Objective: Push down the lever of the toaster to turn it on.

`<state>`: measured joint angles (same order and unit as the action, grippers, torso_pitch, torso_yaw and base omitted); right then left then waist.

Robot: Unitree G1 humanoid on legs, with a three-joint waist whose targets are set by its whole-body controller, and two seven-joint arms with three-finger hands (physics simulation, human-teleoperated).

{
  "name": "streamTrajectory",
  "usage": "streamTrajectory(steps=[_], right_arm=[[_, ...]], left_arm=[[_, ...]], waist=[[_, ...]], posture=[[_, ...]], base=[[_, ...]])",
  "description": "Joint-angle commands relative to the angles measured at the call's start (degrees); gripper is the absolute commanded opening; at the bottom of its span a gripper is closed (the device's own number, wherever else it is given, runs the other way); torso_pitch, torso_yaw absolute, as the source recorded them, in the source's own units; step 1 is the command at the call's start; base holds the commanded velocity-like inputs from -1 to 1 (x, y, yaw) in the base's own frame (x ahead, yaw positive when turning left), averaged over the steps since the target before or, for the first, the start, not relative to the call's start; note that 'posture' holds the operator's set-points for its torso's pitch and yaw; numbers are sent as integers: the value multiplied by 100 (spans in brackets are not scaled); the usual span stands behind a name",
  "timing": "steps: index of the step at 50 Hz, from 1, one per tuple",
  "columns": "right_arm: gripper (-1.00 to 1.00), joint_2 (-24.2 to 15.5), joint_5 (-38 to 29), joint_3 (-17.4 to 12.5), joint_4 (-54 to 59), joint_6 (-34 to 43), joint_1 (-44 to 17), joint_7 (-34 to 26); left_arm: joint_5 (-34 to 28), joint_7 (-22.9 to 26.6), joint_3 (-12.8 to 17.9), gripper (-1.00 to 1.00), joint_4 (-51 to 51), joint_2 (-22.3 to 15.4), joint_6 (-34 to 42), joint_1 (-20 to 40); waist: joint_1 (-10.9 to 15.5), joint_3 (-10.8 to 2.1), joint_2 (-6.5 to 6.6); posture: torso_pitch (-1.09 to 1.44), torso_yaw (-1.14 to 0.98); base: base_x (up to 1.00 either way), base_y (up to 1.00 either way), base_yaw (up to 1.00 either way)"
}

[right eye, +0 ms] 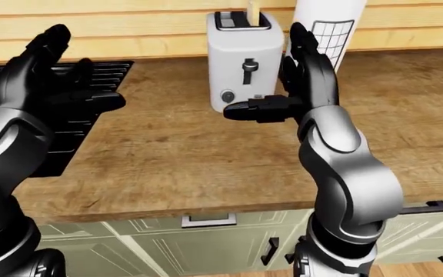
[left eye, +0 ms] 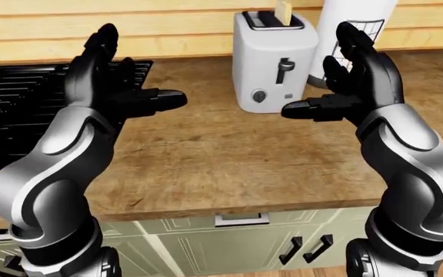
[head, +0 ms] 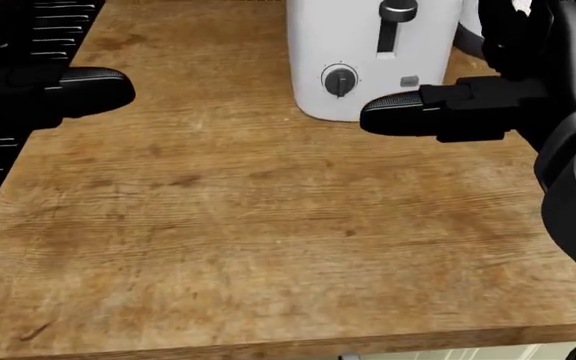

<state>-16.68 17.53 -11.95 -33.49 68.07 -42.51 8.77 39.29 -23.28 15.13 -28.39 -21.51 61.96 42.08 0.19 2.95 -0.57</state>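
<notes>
While both arms are raised over the wooden surface [left eye: 206, 156], I hold my right hand [left eye: 356, 81] with its fingers [left eye: 310, 108] spread apart and clamped on nothing; my left hand [left eye: 110, 83] is likewise spread and empty, over the edge of the black stove [left eye: 14, 109]. In the left-eye view the toaster [left eye: 274, 60] stands at 12 o'clock on the surface, a slice of bread [left eye: 284, 10] in its slot. Its lever [left eye: 285, 62] sits high in its slot, so it is not yet pressed. From my right hand the lever lies at about 10 o'clock, near but apart. A white cylinder [left eye: 352, 23] stands just beside the toaster at 3 o'clock.

Step in hand, as I judge it: approach. Next move: bring one right fingertip above the lever knob, then press straight down without shoving the toaster.
</notes>
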Motion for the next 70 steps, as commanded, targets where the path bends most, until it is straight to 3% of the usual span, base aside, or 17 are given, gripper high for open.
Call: streamTrajectory(steps=[1,10,23,56,63,70], right_arm=[[100,-63,-17,-57,-146,-157,-169,9],[100,-67,-8,-76,-168,-113,-195,39],[100,-55,-65,-45,-43,-282,-87,-7],[100,-47,-74,-54,-32,-312,-67,-19],[100,-42,-77,-46,-19,-329,-64,-25],[100,45,-46,-11,52,-333,-169,25]], left_arm=[[3,5,62,100,-139,-59,-163,167],[40,-22,63,100,-148,-54,-199,163],[7,-14,26,100,-79,-9,-319,158],[137,-33,-1,100,-130,32,-368,139],[109,-42,-29,100,-105,8,-419,143],[177,-74,29,100,-159,-15,-365,203]], waist=[[3,-153,5],[1,-114,13],[-20,-352,32],[114,-1527,-6],[137,-1733,-7],[145,-1820,-7]], posture=[[0,0],[0,0],[-8,0],[-34,0],[-38,0],[-38,0]], base=[[0,0,0],[0,0,0],[0,0,0],[0,0,0],[0,0,0],[0,0,0]])
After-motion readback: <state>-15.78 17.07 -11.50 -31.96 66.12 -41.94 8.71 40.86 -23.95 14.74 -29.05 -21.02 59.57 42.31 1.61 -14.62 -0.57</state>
